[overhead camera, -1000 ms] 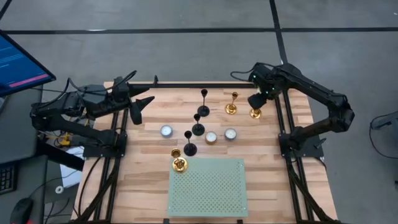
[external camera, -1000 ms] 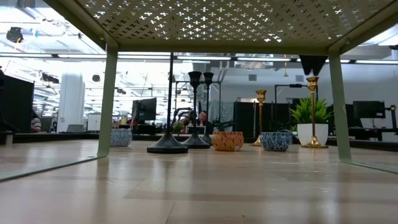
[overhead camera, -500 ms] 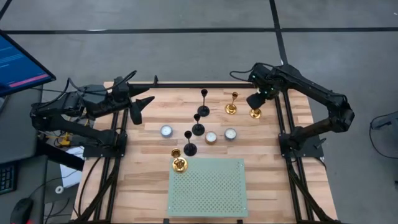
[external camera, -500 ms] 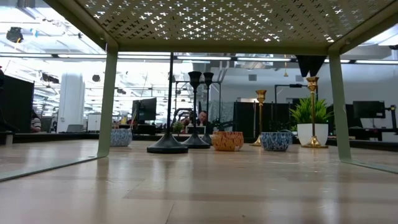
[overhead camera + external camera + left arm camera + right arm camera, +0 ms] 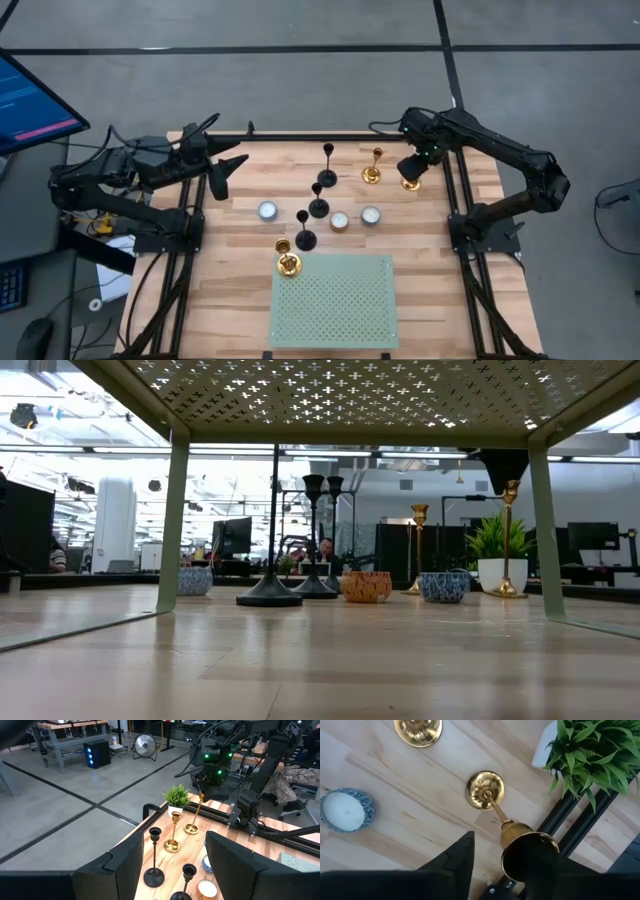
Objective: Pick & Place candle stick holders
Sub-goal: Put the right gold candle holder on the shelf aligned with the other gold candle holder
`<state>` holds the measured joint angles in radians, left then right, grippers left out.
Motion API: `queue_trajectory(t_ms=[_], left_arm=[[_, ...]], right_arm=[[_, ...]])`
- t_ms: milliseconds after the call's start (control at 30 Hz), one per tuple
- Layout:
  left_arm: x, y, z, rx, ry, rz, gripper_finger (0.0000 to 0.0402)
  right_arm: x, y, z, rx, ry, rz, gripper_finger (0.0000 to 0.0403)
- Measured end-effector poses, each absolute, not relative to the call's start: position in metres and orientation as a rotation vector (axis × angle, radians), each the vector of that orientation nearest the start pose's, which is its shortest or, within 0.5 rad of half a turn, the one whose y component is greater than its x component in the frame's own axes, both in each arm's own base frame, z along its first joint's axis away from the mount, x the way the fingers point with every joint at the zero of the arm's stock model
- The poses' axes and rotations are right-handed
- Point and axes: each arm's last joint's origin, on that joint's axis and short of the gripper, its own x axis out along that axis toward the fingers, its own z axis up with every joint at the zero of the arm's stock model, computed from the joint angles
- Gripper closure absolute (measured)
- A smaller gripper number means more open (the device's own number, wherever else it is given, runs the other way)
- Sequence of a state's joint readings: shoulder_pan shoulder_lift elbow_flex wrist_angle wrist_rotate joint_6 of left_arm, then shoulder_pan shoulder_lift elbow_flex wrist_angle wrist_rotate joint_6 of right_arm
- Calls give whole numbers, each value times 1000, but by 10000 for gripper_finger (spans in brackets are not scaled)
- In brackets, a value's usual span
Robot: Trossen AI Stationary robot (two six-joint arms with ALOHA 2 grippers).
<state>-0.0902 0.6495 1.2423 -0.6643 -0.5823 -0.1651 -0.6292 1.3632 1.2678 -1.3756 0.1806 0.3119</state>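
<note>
The right gripper (image 5: 411,166) hangs at the table's far right corner with its fingers (image 5: 457,862) spread loose, the right one in or over the mouth of the top cup of a gold candle stick holder (image 5: 492,800), not clamped on it. That holder leans off upright with its round base on the wood. Just beside it stands a second gold holder (image 5: 372,171), and close behind is a small green potted plant (image 5: 176,796), which the arm hides from above. Toward the middle stand three black holders (image 5: 318,206) and three candles in small patterned bowls (image 5: 340,221), with a third gold holder (image 5: 288,263) at the corner of a pale green perforated rack (image 5: 335,300). The left gripper (image 5: 226,171) waits over the far left of the table, fingers (image 5: 122,865) parted and empty. The table (image 5: 230,270) is light butcher-block wood in a dark frame, on a grey concrete floor. From table height the rack's legs (image 5: 178,525) frame the scene; beyond lies an open office where a seated person (image 5: 325,548) is partly screened by the holders.
</note>
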Motion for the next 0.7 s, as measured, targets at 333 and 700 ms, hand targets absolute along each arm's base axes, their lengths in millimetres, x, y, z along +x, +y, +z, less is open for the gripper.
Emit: queue_trajectory(t_ms=[333,700], left_arm=[[72,9,443,-135,28,496,188],[72,9,443,-135,28,496,188]], right_arm=[[178,-136,303,569,1371,-893,391],[172,-132,331,561,1393,-894,398]])
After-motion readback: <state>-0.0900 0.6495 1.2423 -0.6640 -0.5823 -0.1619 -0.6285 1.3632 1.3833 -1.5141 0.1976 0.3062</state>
